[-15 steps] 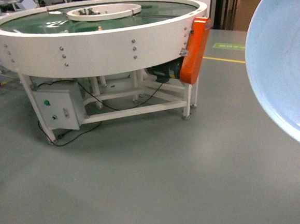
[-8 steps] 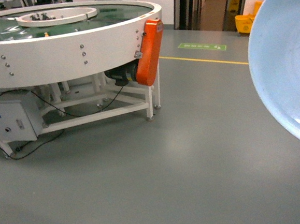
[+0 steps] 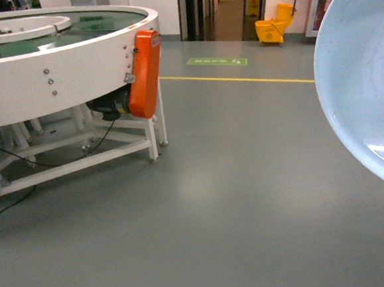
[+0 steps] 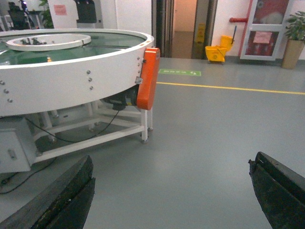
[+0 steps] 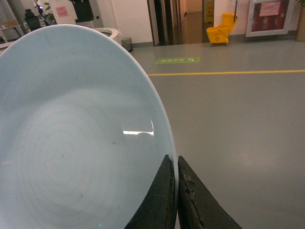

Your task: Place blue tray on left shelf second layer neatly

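Tray (image 5: 81, 138) edge pinched between the two dark fingers (image 5: 164, 200) of the right end effector (image 5: 177, 191), which are closed tight on the rim with only the rim's thickness between them. The tray stands tilted steeply on edge, its glossy pale-blue hollow facing the wrist camera; in the head view it fills the right side (image 3: 367, 83), held above the grey floor (image 3: 236, 193).

The left end effector (image 4: 171, 195) holds nothing: its two black fingers (image 4: 62, 198) are spread wide at the lower corners of its wrist view, with bare floor between them.

To the left stands a big round white turntable (image 3: 53, 68) with a green top, on a white frame, with an orange guard (image 3: 144, 74) at its side and a dark motor (image 3: 109, 107) beneath. Farther off, a yellow line (image 3: 240, 80) crosses the floor, a green floor sign (image 3: 217, 61) lies beyond it, and a yellow mop bucket (image 3: 273, 27) sits near the doorway. No shelf shows in any view.
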Robot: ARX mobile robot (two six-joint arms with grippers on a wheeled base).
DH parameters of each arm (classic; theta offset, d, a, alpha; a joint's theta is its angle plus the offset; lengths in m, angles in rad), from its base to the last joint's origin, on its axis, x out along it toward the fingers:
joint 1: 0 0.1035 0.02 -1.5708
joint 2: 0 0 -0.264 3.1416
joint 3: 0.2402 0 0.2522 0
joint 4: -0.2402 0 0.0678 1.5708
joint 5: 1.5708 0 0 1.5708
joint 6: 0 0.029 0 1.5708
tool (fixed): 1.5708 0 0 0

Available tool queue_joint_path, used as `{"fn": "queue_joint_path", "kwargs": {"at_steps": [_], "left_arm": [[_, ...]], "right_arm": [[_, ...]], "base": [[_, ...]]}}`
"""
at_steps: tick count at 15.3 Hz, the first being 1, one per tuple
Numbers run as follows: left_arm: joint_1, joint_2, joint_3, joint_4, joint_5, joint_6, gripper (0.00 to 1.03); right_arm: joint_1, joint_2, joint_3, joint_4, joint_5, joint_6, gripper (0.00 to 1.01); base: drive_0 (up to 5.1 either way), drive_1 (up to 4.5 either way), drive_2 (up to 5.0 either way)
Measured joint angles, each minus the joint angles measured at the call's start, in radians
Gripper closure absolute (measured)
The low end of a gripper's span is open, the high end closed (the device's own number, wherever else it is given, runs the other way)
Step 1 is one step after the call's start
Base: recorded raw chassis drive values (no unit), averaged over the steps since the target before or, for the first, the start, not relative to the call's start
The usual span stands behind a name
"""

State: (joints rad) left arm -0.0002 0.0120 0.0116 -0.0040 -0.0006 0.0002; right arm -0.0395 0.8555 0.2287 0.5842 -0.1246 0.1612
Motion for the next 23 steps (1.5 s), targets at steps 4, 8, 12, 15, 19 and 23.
{"fn": "queue_joint_path", "kwargs": {"at_steps": [4, 8, 12, 15, 19, 23], "left_arm": [[0.0, 0.0, 0.0, -0.002, -0.001, 0.0, 0.05], [0.0, 0.0, 0.0, 0.0, 0.0, 0.0, 0.05], [0.0, 0.0, 0.0, -0.001, 0.0, 0.0, 0.05], [0.0, 0.0, 0.0, -0.001, 0.0, 0.0, 0.05], [0.0, 0.0, 0.0, -0.001, 0.0, 0.0, 0.05], [0.0, 0.0, 0.0, -0.001, 0.0, 0.0, 0.05]], "right_arm": [[0.0, 0.001, 0.0, -0.001, 0.0, 0.0, 0.99], [0.0, 0.001, 0.0, 0.0, 0.0, 0.0, 0.99], [0.0, 0.007, 0.0, -0.004, 0.0, 0.0, 0.99], [0.0, 0.006, 0.0, -0.001, 0.0, 0.0, 0.99], [0.0, 0.006, 0.0, -0.002, 0.0, 0.0, 0.99], [0.0, 0.006, 0.0, -0.001, 0.0, 0.0, 0.99]], "base": [[-1.6, 2.76, -5.9], [-1.4, 1.4, -4.1], [-1.4, -1.43, -1.4], [-1.5, -1.52, -1.5], [-1.6, -1.58, -1.6], [-1.5, -1.49, -1.5]]}}
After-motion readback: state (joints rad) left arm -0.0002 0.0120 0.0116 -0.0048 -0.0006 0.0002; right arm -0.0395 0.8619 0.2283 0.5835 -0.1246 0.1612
